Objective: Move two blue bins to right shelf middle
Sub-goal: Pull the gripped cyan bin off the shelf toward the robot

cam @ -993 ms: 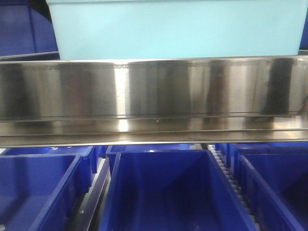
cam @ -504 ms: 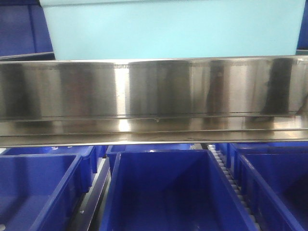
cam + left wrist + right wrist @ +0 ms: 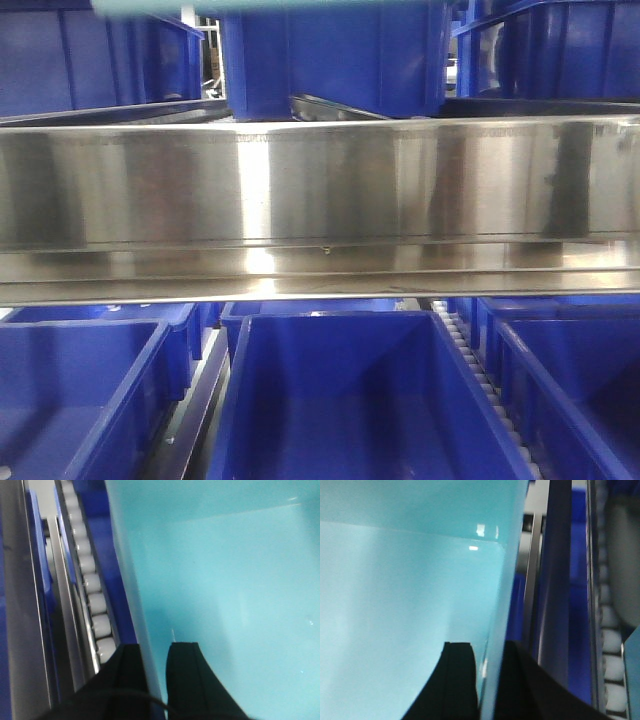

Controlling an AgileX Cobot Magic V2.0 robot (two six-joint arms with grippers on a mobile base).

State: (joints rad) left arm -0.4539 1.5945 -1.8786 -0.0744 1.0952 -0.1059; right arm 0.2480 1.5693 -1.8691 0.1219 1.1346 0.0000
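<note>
Pale bin (image 3: 150, 6) risen, front shows sliver; wrists show left pincer (image 3: 156, 654), right pincer (image 3: 490, 654) seemingly clamping walls.

Dark blue bins (image 3: 340, 400) under steel rail (image 3: 320, 190); white rollers (image 3: 94, 605)

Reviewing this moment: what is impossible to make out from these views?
- Front view: the pale blue bin is cut to a sliver by the top edge, and both claws are out of frame.
- Left wrist view: the left claw straddles the bin's wall. The bin fills the frame and hides whatever is beneath it.
- Right wrist view: the same goes for the right claw, and the picture is blurred.
- Only the right wrist view shows a second pale bin, and just part of it.
</note>
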